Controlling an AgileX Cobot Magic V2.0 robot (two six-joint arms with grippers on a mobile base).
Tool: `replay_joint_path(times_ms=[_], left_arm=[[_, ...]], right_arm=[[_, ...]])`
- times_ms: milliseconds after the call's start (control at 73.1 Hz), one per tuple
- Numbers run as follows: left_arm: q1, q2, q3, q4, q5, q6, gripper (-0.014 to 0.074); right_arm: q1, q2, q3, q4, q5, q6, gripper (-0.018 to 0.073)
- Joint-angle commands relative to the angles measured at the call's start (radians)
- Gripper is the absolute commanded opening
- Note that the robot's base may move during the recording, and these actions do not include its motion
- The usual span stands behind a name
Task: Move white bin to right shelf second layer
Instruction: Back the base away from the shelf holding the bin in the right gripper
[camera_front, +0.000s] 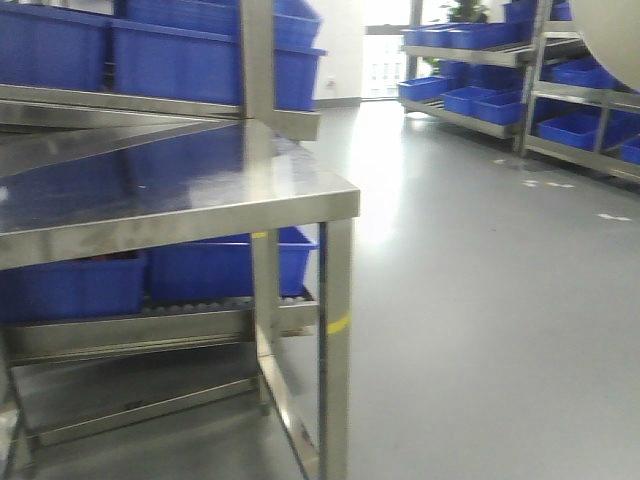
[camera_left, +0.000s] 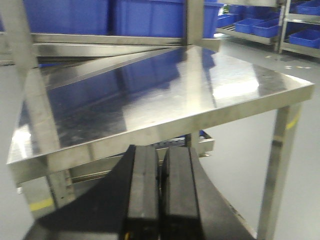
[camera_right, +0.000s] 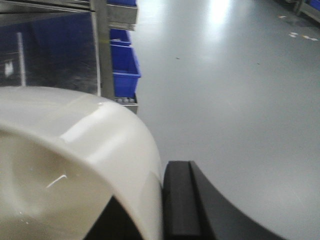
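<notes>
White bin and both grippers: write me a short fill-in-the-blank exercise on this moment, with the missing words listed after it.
1. The white bin is held at its rim by the ___ gripper, one of whose black fingers shows outside the wall.
2. The left gripper has its fingers pressed together and holds ___.
3. The crates behind the steel tabletop are ___ in colour.
Missing words: right; nothing; blue.
</notes>
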Motion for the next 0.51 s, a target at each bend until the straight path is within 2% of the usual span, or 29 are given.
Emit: replay_joint_path(times_ms=[0,493], left_arm=[[-0.006,-0.014,0.037,0.000,-0.085,-0.003,0.0085],[-0.006,-0.014,0.037,0.000,-0.085,-0.003,0.0085]], right_arm=[[-0.007,0.000,-0.033,-0.011,-0.099,0.000,0.0055],[-0.007,0.000,-0.033,-0.011,-0.099,0.000,0.0055]])
